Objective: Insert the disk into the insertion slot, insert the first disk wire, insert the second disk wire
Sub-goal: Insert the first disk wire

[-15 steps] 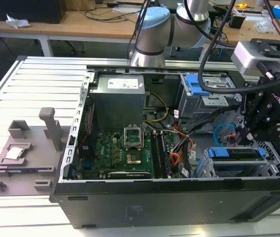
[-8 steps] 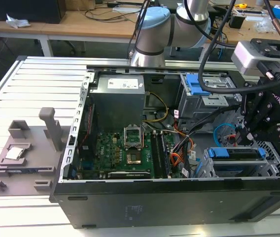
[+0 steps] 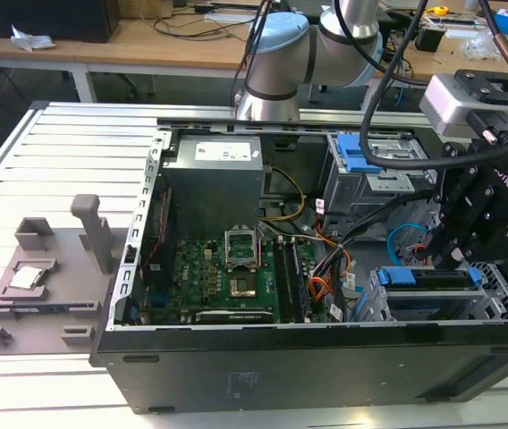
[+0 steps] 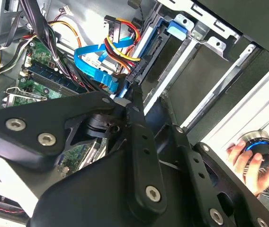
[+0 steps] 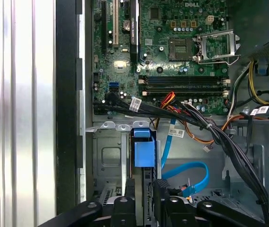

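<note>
The gripper (image 3: pixel 446 259) is poised over the drive bay at roughly 4 o'clock of the opened case (image 3: pixel 236 375) in the exterior view. The disk (image 3: pixel 433 284) is found directly at 6 o'clock from the gripper, touching it. It is stood on edge inside the insertion slot (image 3: pixel 377 299), with its long axis laid from 9 to 3 o'clock in that view. In the first wrist view the fingers (image 5: pixel 130 194) are seen close to the disk's (image 5: pixel 144 151) narrow upper edge near one end; they are being opened, so the disk is judged not to be clamped between them.

The disk is sunk well into the slot, and only its top rim and bright blue plastic carrier are left proud. The slot's walls are made of thin silver sheet metal, punched with holes.

A flat, glossy blue wire (image 5: pixel 191 172) is looped near the gripper at about 9 o'clock in the exterior view. A black moulded connector (image 4: pixel 141 71) with red, yellow and black leads is hung close to the disk's end. Whether it is seated cannot be told.
</note>
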Action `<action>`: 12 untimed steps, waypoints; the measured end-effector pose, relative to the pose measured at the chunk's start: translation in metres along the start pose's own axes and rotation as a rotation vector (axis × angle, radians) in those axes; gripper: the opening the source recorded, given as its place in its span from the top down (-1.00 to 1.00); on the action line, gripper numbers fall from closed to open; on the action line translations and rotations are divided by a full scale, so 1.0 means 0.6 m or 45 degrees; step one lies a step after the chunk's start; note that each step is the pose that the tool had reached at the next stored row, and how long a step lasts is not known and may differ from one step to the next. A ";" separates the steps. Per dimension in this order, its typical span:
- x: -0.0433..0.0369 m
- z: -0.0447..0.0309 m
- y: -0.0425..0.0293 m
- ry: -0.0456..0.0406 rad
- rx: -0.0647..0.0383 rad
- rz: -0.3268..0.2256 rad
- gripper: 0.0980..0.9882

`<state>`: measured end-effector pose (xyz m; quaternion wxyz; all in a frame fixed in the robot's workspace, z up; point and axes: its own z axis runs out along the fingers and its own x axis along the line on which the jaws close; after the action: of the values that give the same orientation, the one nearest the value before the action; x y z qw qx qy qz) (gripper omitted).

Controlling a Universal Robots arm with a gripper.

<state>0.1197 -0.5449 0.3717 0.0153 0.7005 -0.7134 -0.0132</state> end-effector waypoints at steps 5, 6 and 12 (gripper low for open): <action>-0.025 0.007 -0.009 -0.001 -0.001 0.000 0.54; -0.027 0.009 -0.011 -0.001 -0.002 0.000 0.54; -0.031 0.023 -0.023 -0.001 -0.003 0.000 0.54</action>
<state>0.1333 -0.5267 0.3573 0.0159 0.7005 -0.7133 -0.0141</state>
